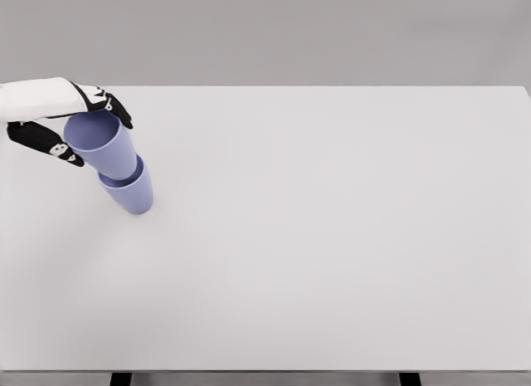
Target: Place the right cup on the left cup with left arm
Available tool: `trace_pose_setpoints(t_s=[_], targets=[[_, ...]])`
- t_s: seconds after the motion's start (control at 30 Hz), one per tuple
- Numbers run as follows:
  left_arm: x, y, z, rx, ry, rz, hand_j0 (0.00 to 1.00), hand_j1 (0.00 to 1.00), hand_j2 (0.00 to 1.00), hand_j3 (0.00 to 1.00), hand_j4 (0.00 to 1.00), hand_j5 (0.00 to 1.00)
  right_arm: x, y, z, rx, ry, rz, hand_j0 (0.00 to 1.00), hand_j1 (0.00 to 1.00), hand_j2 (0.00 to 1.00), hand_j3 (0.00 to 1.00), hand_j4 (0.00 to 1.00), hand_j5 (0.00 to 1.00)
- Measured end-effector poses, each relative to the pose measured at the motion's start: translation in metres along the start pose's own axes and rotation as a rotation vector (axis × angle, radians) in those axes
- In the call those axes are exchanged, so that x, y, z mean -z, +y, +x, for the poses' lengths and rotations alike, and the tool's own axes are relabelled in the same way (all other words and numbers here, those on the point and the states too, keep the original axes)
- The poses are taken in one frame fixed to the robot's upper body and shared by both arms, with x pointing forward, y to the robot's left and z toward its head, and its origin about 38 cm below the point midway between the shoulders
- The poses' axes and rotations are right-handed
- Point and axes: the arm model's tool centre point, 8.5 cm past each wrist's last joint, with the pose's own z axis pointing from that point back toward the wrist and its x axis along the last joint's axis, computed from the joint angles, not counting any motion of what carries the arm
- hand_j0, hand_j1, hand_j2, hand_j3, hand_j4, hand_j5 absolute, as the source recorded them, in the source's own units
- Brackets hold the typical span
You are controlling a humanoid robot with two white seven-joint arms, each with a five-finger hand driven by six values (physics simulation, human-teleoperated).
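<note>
Two lavender-blue cups stand nested at the table's left side. The lower cup (131, 193) rests on the white table (332, 236). The upper cup (104, 144) sits inside it, leaning up and to the left, its open mouth facing me. My left hand (81, 133) comes in from the left edge and brackets the upper cup's rim, black fingers (114, 106) over the far side and thumb (51, 143) on the near side. They lie close to the rim; whether they press on it I cannot tell. The right arm is out of view.
The white table fills the view, with its far edge at the top and its front edge at the bottom. Two dark table legs (122, 378) show below the front edge. A grey wall lies behind.
</note>
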Motion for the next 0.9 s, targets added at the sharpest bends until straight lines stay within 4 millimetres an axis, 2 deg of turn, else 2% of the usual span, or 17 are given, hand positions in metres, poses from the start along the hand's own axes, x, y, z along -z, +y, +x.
trace_pose_setpoints(t_s=[0.23, 0.3, 0.37, 0.4, 0.6, 0.9], targets=[[0.0017, -0.0024, -0.0008, -0.003, 0.000, -0.003, 0.56, 0.56, 0.56, 0.56, 0.56, 0.56, 0.0000, 0.0000, 0.0000, 0.000, 0.000, 0.000, 1.00, 1.00, 1.00, 1.00, 1.00, 1.00], [0.0019, -0.0031, -0.0010, -0.004, 0.000, -0.004, 0.66, 0.66, 0.66, 0.66, 0.66, 0.66, 0.0000, 0.0000, 0.0000, 0.000, 0.000, 0.000, 1.00, 1.00, 1.00, 1.00, 1.00, 1.00], [0.0019, -0.0032, -0.0011, -0.003, 0.000, -0.005, 0.85, 0.85, 0.85, 0.85, 0.85, 0.85, 0.0000, 0.0000, 0.0000, 0.000, 0.000, 0.000, 1.00, 1.00, 1.00, 1.00, 1.00, 1.00], [0.0019, -0.0033, -0.0011, -0.001, 0.001, -0.006, 0.87, 0.87, 0.87, 0.87, 0.87, 0.87, 0.0000, 0.0000, 0.0000, 0.000, 0.000, 0.000, 1.00, 1.00, 1.00, 1.00, 1.00, 1.00], [0.0023, -0.0053, -0.0015, 0.001, 0.004, -0.011, 0.92, 0.92, 0.92, 0.92, 0.92, 0.92, 0.0000, 0.0000, 0.0000, 0.000, 0.000, 0.000, 1.00, 1.00, 1.00, 1.00, 1.00, 1.00], [0.0015, -0.0039, -0.0015, 0.003, 0.005, -0.005, 0.90, 0.90, 0.90, 0.90, 0.90, 0.90, 0.0000, 0.0000, 0.0000, 0.000, 0.000, 0.000, 1.00, 1.00, 1.00, 1.00, 1.00, 1.00]])
